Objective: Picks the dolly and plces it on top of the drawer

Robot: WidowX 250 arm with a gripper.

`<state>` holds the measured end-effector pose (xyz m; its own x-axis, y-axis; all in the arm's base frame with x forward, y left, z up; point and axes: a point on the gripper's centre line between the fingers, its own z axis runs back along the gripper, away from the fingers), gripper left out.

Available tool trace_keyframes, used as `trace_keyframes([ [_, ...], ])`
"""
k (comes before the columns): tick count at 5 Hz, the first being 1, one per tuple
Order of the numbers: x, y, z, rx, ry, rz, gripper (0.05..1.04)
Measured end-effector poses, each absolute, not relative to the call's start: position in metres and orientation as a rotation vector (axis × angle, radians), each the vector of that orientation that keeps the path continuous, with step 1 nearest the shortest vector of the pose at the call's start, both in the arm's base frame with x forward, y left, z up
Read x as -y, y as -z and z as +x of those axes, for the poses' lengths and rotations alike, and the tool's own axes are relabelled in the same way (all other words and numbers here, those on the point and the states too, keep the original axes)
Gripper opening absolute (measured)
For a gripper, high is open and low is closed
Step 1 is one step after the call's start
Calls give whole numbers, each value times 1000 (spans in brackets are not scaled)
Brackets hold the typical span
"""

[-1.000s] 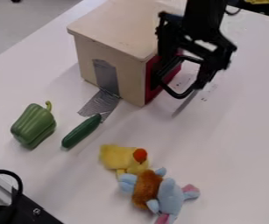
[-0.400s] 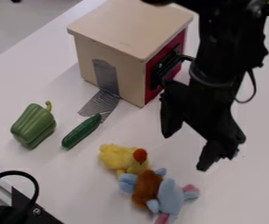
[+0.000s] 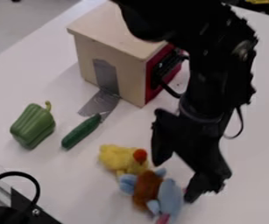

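The black hand (image 3: pixel 172 181) is spread, its two fingers apart above the soft toys, one over the brown-and-blue side and the other at the right side of the blue plush. Just below the hand lies the task's dolly, a brown, light blue and pink plush toy (image 3: pixel 147 189), on the worktop (image 3: pixel 253 170); whether its brown and blue parts are one toy, I cannot tell. A yellow plush duck (image 3: pixel 118 158) with an orange beak lies against it. Farther up stands a pale wooden box (image 3: pixel 130 83) with a red side, partly hidden by the arm (image 3: pixel 215 74). A grey flap (image 3: pixel 99 105) spreads before its arched grey door, with a green cucumber (image 3: pixel 81 131) at the flap's lower end and a green bell pepper (image 3: pixel 33 126) to the left.
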<state>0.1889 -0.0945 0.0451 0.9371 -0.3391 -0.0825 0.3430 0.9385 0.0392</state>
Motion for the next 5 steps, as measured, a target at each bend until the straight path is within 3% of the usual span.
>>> trace_keyframes([
  [2,91,-19,166,-164,379,56,998],
  [3,90,-7,170,-172,365,55,964],
  [5,88,-4,173,-178,366,72,532],
])
